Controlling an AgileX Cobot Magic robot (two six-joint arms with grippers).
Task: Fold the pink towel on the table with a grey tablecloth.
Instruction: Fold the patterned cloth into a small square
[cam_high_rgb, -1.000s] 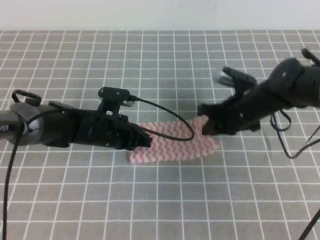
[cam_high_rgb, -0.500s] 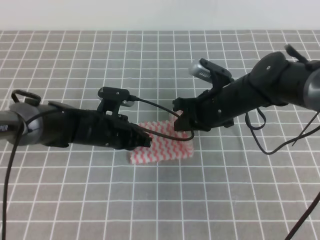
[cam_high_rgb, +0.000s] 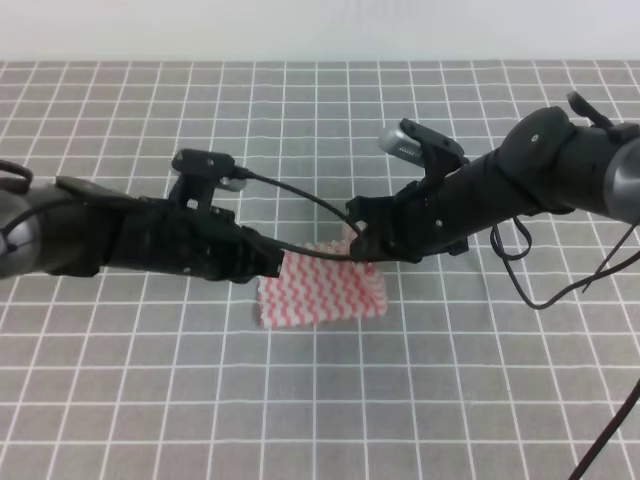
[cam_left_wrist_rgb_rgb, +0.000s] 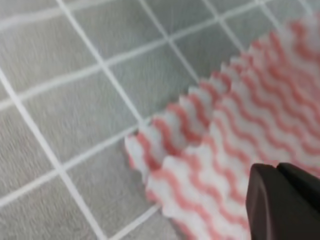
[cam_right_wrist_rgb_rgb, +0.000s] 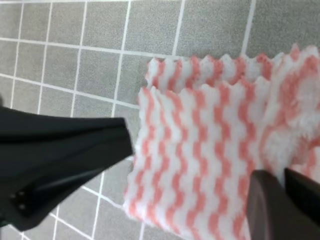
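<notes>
Fold closing: right pincer (cam_high_rgb: 358, 243), pinched on the pink-and-white zigzag-striped towel (cam_high_rgb: 322, 292), is needing release; left pincer (cam_high_rgb: 272, 266) is closed beside it, grip unclear.

The pink towel (cam_high_rgb: 322, 294) lies folded near the middle of the table with a grey tablecloth (cam_high_rgb: 320, 400), one layer resting on another, the edges almost matching along its left side. My left gripper (cam_high_rgb: 268, 266) reaches in from the left and sits at the towel's left edge. My right gripper (cam_high_rgb: 362, 240) comes in from the right and rests at the towel's far right corner, above the upper layer. The two grippers are near each other, with the towel between and before them.
</notes>
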